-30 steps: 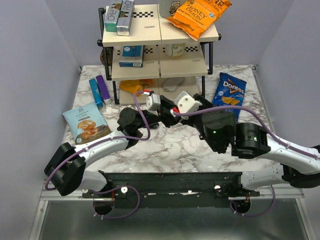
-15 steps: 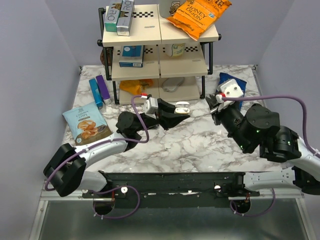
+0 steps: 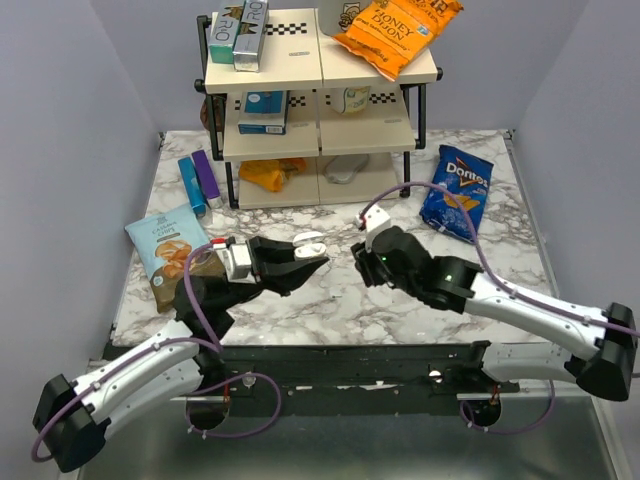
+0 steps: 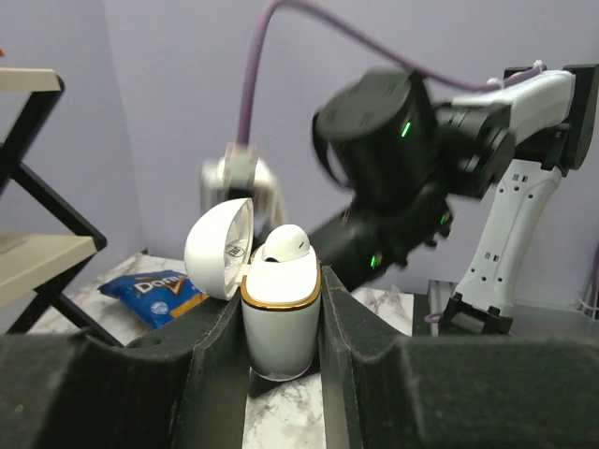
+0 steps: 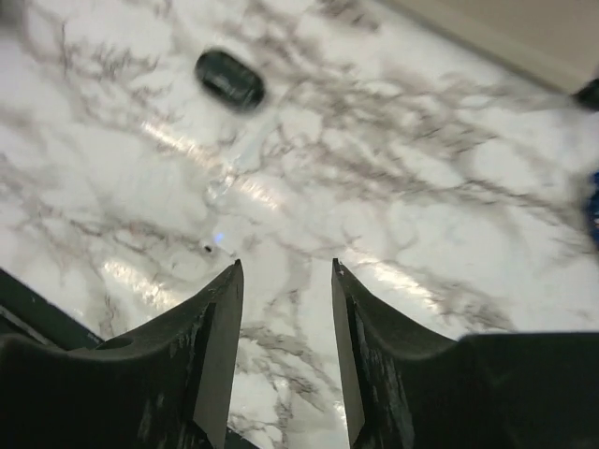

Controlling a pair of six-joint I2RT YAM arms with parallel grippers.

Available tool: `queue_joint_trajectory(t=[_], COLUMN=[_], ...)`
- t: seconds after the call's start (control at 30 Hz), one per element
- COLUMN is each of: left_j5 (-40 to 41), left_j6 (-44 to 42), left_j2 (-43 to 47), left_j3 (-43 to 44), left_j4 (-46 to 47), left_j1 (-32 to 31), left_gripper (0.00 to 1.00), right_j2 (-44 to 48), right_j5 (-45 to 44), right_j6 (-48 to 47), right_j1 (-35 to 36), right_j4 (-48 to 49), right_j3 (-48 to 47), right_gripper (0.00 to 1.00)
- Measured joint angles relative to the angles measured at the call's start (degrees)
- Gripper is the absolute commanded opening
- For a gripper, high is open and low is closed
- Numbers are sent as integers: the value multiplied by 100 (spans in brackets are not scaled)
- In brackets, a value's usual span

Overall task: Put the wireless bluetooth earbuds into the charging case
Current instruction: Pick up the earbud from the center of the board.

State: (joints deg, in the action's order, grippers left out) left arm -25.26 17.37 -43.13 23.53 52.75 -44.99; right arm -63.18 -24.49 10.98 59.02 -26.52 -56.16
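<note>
My left gripper is shut on the white charging case and holds it above the table, left of centre. In the left wrist view the case stands upright between the fingers, its lid flipped open to the left. A white rounded piece sits in its opening. One white earbud lies on the marble, ahead and left of my right gripper, which is open and empty. The right gripper hangs low at the table's centre, right of the case. The other earbud is the white piece in the case.
A shelf rack with boxes and an orange snack bag stands at the back. A Doritos bag lies back right, a chips bag at the left, blue and purple tubes behind it.
My left arm has drawn back toward the near left with the case. My right arm left the case, swung out right, then came down low at the table's centre.
</note>
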Motion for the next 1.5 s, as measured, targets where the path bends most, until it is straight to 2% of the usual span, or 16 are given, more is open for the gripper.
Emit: queue_joint_trajectory(t=[0.17, 0.37, 0.8, 1.2, 1.3, 1.5], left_j5=[240, 385, 433, 492, 503, 511], left_j6=[-184, -260, -251, -254, -254, -254], left_j2=[909, 1379, 1611, 1620, 1613, 1606], left_j3=[-188, -284, -374, -374, -374, -374], left_j4=[-835, -1397, -1779, -1864, -1864, -1871], left_j1=[-13, -13, -48, -50, -50, -50], left_gripper=[0, 0, 0, 0, 0, 0], right_j2=[-951, -1827, -3128, -3595, -3620, -3668], right_j5=[1056, 1884, 2127, 2028, 2000, 1985], right_j6=[81, -315, -1108, -1340, -1355, -1346], right_j1=[0, 0, 0, 0, 0, 0], right_j4=[520, 918, 1154, 1290, 1316, 1338], right_j3=[481, 479, 120, -83, -83, -83], right_gripper=[56, 60, 59, 49, 45, 29])
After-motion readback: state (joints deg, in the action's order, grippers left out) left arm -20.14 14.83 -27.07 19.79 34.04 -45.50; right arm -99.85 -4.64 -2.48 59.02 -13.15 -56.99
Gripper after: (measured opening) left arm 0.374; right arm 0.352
